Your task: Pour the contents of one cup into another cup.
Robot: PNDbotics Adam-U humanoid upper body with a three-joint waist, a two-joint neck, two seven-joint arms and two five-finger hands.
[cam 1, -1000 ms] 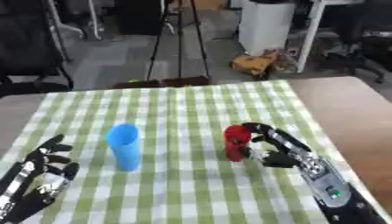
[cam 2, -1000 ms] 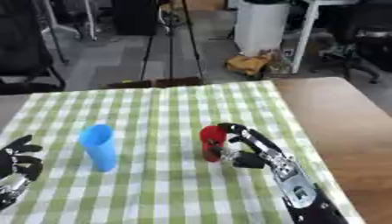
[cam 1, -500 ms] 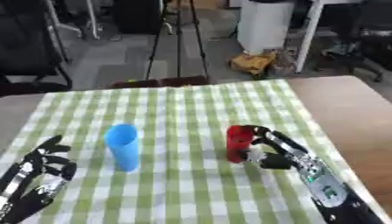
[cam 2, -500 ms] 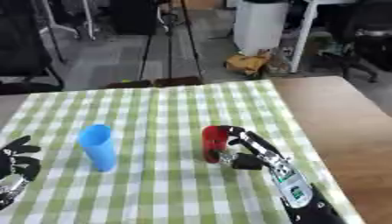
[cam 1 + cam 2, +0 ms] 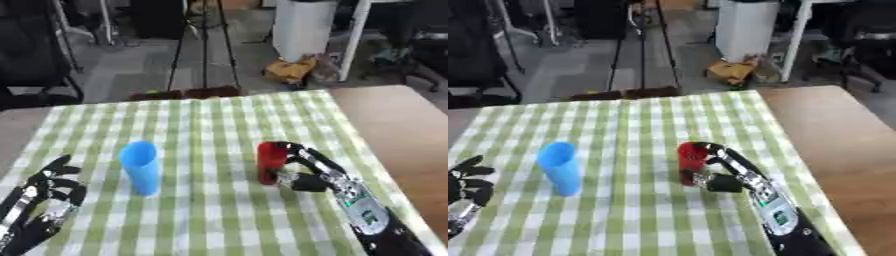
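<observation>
A red cup (image 5: 269,162) stands upright on the green checked tablecloth (image 5: 210,125), right of the middle. My right hand (image 5: 317,171) comes in from the lower right, its fingers curled over the cup's top and right side and its thumb low against the cup. To the left a taller blue cup (image 5: 141,167) stands upright by itself. Near the lower left corner my left hand (image 5: 45,196) rests open with its fingers spread, well away from the blue cup. What the cups contain is hidden.
Bare wooden table top (image 5: 398,120) shows to the right of the cloth. Beyond the far table edge are a tripod (image 5: 203,40), a white bin (image 5: 302,27) and a chair (image 5: 35,55) on the floor.
My right hand is still curled round the red cup; cup and hand have hardly moved. The blue cup and my left hand stay where they were.
</observation>
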